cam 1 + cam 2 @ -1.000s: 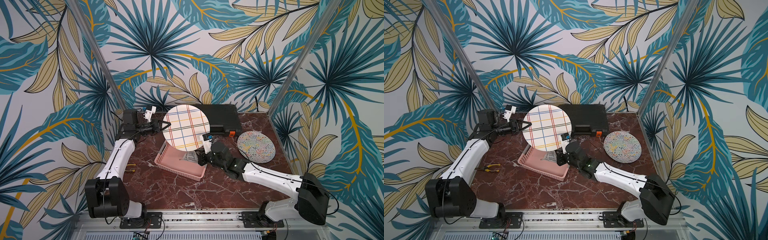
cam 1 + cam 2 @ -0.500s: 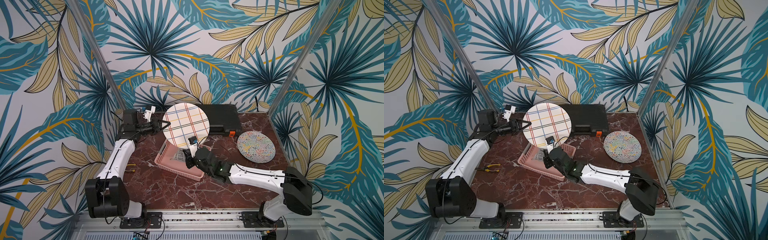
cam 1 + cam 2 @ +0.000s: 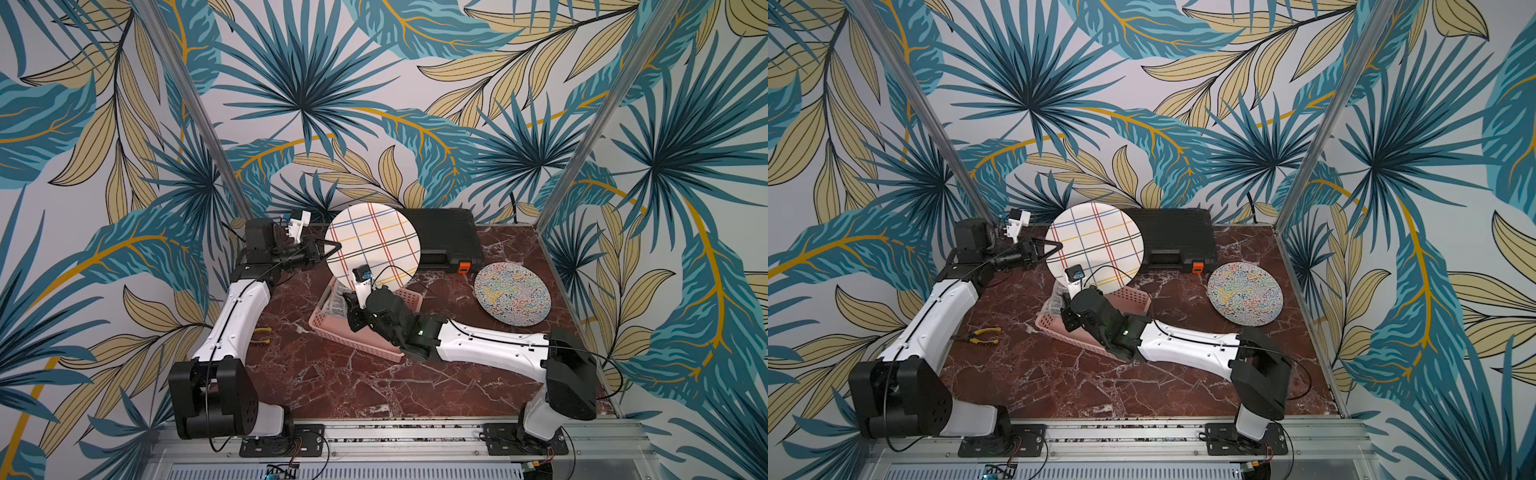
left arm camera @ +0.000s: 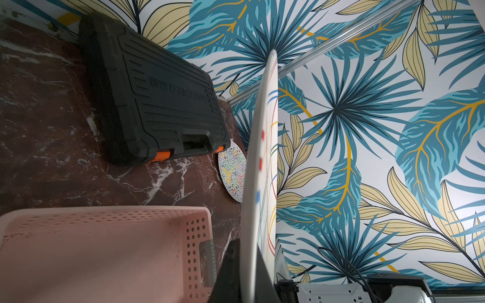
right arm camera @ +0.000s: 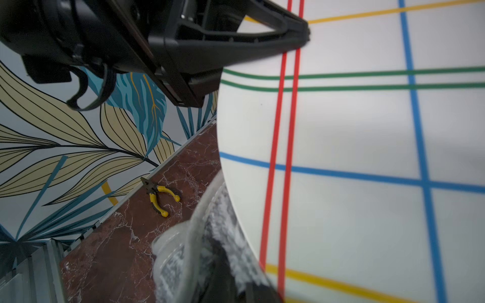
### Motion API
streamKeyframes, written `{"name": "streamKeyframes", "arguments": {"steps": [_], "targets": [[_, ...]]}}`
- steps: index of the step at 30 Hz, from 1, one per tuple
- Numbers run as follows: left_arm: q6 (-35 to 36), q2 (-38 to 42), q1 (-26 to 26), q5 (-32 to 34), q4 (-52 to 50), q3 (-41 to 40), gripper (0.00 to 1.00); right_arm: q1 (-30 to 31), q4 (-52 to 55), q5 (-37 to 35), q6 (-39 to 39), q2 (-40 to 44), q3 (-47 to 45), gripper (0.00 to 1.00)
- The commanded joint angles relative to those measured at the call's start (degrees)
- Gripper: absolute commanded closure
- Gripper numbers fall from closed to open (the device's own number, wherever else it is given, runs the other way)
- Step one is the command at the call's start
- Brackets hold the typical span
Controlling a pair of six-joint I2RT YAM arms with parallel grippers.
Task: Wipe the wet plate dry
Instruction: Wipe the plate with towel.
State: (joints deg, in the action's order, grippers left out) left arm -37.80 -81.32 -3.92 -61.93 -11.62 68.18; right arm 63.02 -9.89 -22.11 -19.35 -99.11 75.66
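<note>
Right gripper [image 3: 347, 300] is pinched tight on a bunched grey-white cloth [image 5: 220, 236]. In the right wrist view the cloth sits against the plate's edge, partly wrapped around it. Left gripper [image 3: 337, 246] is clamped on the left rim of the checked plate [image 3: 374, 245], its tips across the red double line in the right wrist view [image 5: 301, 34]. The plate stands nearly upright in the air, face toward the front, over the back end of the pink basket [image 3: 353, 343] in the middle of the table [image 3: 332, 382].

Change: a second ago the right gripper was at the plate's lower right, half a second ago it was under the lower middle, and now it is at the lower left edge. That makes one sweep across the bottom band of the face. The plate has turned a little, and the left arm has not shifted.

Meaning, as a judgement: the lower strip is probably wiped, while the upper face and the back look untouched, so the task is partway at best. Wet spots can't be seen in any view. The likely next pass goes higher up. The risk is pushing the plate out of a one-sided rim grip.

Black case [image 3: 449, 237] lies at the back edge, a speckled mat [image 3: 512, 297] is near the right edge, and pliers [image 3: 982, 334] are near the left edge.
</note>
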Motion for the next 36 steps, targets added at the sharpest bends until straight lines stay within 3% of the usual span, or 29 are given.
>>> {"name": "streamKeyframes", "arguments": {"steps": [1,11,17,25,31,36], "targets": [[5.2,1.3,0.5,-2.7,-2.4,-2.3,1.0,-1.6,-7.5,-7.3,-0.6,0.2,6.5,1.0],[5.4,2.2,0.5,-2.0,-2.0,-3.1,1.0,-1.8,-4.4,-10.1,-0.1,-5.8,16.8,1.0],[5.9,2.8,0.5,-0.7,-2.4,-3.4,1.0,-1.9,-4.7,-7.0,0.5,-2.5,16.6,1.0],[7.0,2.8,0.5,0.0,-2.8,-3.0,1.0,-1.8,-8.0,-2.6,-3.0,11.5,1.7,1.0],[7.8,3.2,0.5,0.2,-3.1,-2.3,1.0,-1.9,-3.9,-0.3,-5.0,21.6,-7.4,1.0],[8.4,3.3,0.5,0.2,-3.4,-1.7,1.0,-2.0,4.7,-6.9,-9.6,31.2,-17.1,1.0]]}}
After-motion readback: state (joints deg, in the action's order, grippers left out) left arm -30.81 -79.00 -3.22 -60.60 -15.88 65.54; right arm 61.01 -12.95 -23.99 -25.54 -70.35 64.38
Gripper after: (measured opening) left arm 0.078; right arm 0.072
